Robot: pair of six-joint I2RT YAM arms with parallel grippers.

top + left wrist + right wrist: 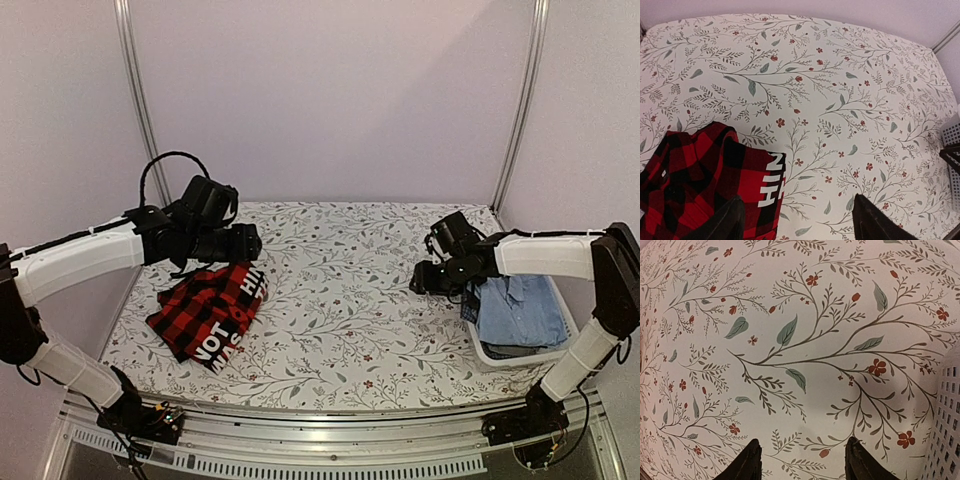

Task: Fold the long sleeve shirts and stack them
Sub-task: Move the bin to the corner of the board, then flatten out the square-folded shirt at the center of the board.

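Left tool (797,222): fingers apart, empty, hanging above an edge of the red-and-black check shirt (695,185); right tool (804,462): fingers apart, empty, over bare surface (790,365) just beside the basket (520,358).

Check shirt: crumpled, unfolded heap, white letters showing, on the left of the surface; blue shirt (520,305): heaped in the basket at the right.

Risks, as judged: right tool pinching only a top layer, so the blue shirt trails or drags the basket; fingers catching the basket's mesh wall; left tool snagging the check shirt; stack landing askew.
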